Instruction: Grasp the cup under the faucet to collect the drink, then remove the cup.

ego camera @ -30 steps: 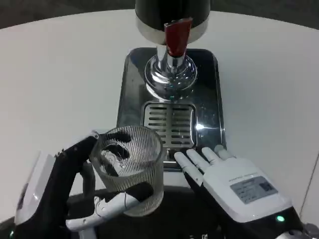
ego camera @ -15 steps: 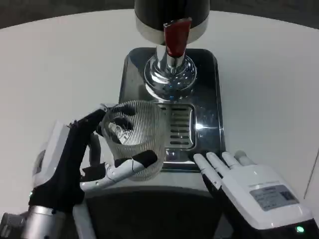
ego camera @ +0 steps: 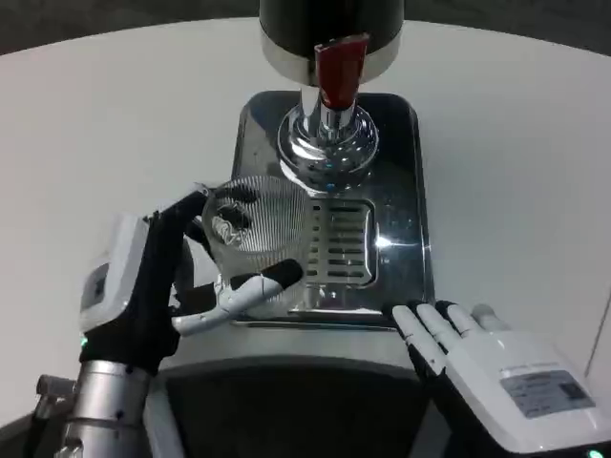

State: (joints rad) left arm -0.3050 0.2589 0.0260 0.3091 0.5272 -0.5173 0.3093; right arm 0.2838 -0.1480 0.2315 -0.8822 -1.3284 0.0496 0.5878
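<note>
White tabletop (ego camera: 95, 124) extends around the apparatus on both sides, with bare surface to the left and right of the steel drip tray (ego camera: 401, 191). At the tray's far end stands the drink dispenser (ego camera: 329, 29), a dark body on a polished round base (ego camera: 327, 148), its red faucet lever (ego camera: 339, 72) facing the camera. A slotted grille (ego camera: 342, 243) occupies the near half of the tray.

Left hand (ego camera: 153, 286) holds the ribbed clear glass cup (ego camera: 256, 234): a black finger curves round the far left of the rim, a white and black finger crosses the near wall. The cup is at the tray's left edge, overlapping the grille's left side, nearer the camera than the faucet and left of it; open grille remains to the right of the cup. Whether it rests on the tray cannot be told.

Right hand (ego camera: 496, 367) lies palm down just nearer the camera than the tray's near right corner, fingers extended, close together, holding nothing.
</note>
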